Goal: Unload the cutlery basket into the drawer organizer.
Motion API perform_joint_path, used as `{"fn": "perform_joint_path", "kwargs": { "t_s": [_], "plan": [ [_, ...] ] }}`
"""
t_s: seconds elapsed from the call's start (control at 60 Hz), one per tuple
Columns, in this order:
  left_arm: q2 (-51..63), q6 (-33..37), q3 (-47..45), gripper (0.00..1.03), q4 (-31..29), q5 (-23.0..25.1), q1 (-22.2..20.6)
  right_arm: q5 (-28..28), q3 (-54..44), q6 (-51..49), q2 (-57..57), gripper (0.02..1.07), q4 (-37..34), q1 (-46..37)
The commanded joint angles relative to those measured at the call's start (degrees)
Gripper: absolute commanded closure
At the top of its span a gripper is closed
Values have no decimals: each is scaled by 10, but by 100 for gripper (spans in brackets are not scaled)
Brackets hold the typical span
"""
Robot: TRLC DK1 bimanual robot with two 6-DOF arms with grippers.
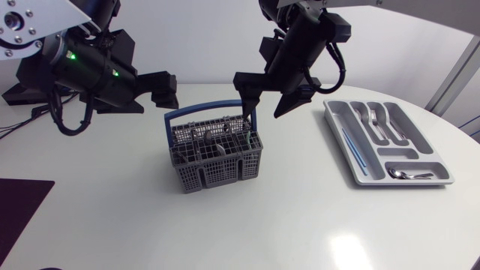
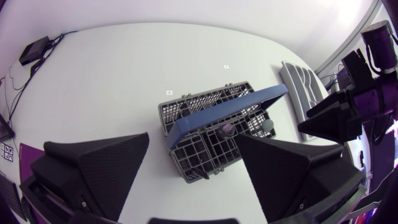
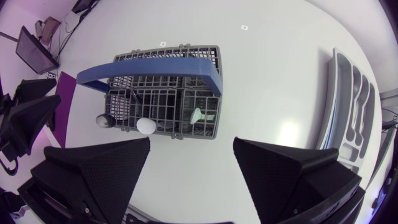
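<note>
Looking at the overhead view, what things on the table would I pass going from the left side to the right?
dark mat → cutlery basket → drawer organizer

Bright, even light comes from overhead onto the glossy white table (image 1: 247, 225). A soft patch of glare lies on its near part in the head view; a smaller bright spot sits between the basket (image 3: 168, 55) and the organizer (image 3: 331, 81) in the right wrist view. Shadows are faint and soft-edged, a pale one hugging the basket's foot, another along the organizer's side
</note>
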Motion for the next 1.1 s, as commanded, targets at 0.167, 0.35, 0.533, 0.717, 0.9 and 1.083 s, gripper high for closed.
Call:
{"fn": "perform_joint_path", "kwargs": {
  "t_s": [0.167, 0.35, 0.533, 0.717, 0.9, 1.083],
  "plan": [
    [10, 13, 11, 4, 1, 8, 6, 24, 39, 54, 43, 11, -35, 13],
    [-6, 20, -3, 4, 2, 8, 13, 32, 65, 81, 69, 11, -50, 15],
    [-24, 28, -31, 4, 19, 20, 28, 41, 81, 97, 85, 12, -55, 29],
    [-32, 40, -52, 4, 29, 34, 28, 52, 86, 114, 104, 16, -55, 37],
    [-42, 43, -48, 4, 2, 51, 25, 59, 83, 118, 117, 16, -53, 43],
    [-48, 47, -55, 4, -10, 52, 23, 62, 84, 122, 130, 16, -46, 41]
  ]
}}
